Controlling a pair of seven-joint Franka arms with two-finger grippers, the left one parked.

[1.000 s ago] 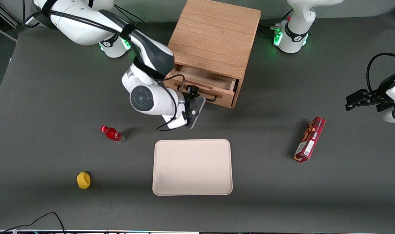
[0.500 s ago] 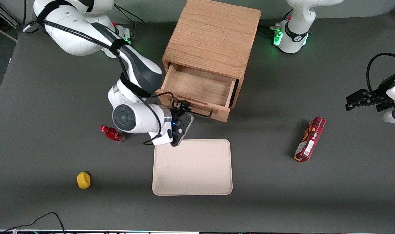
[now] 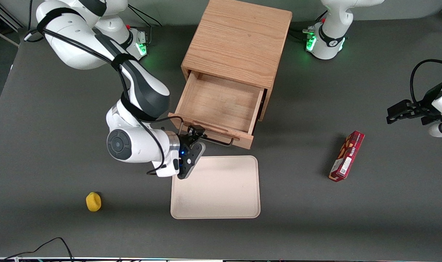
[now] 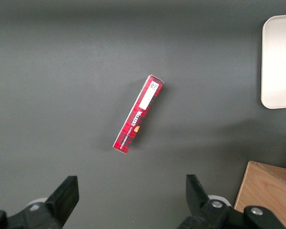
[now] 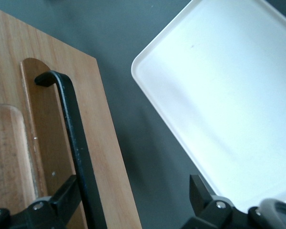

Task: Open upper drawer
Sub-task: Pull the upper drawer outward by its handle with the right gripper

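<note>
Upper drawer [image 3: 221, 103] sitting pulled well out of cabinet [image 3: 239, 40], inside bare. Gripper [image 3: 196, 134] sitting at drawer front, fingers [image 5: 62, 202] spread, one on either side of black handle [image 3: 210, 136], not clamping it. Tray [image 3: 215, 187] lying on desk [image 3: 60, 109] at 6 o'clock from drawer front, just beside gripper.

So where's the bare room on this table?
The tray is bare, and so is the open upper drawer. Open tabletop lies between the tray and the red box, and around the yellow object. It is crowded where the gripper meets the drawer's handle.
</note>
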